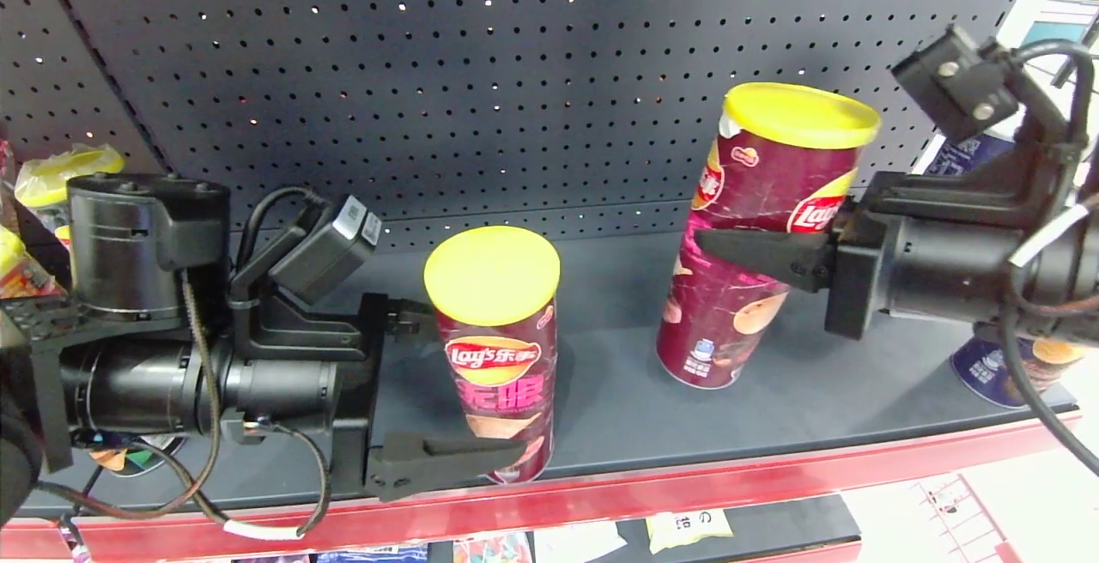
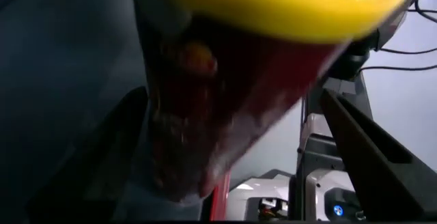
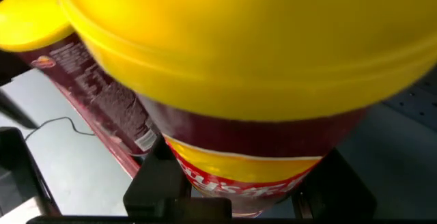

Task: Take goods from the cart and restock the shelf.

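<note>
Two maroon chip cans with yellow lids are at the dark shelf (image 1: 618, 408). One can (image 1: 502, 357) stands upright near the front edge, between the spread fingers of my left gripper (image 1: 472, 387). In the left wrist view this can (image 2: 225, 101) has a gap to one finger (image 2: 369, 156), so the gripper is open. Farther right, the second can (image 1: 755, 228) leans right with its base at the shelf. My right gripper (image 1: 738, 241) is shut on its middle. The right wrist view has this can (image 3: 252, 156) close up and the upright can (image 3: 102, 94) beyond it.
A perforated dark back panel (image 1: 515, 74) closes the shelf behind. A blue can (image 1: 1017, 370) stands at the far right under my right arm. Snacks with yellow lids sit at the far left. The red shelf lip (image 1: 687, 486) runs along the front.
</note>
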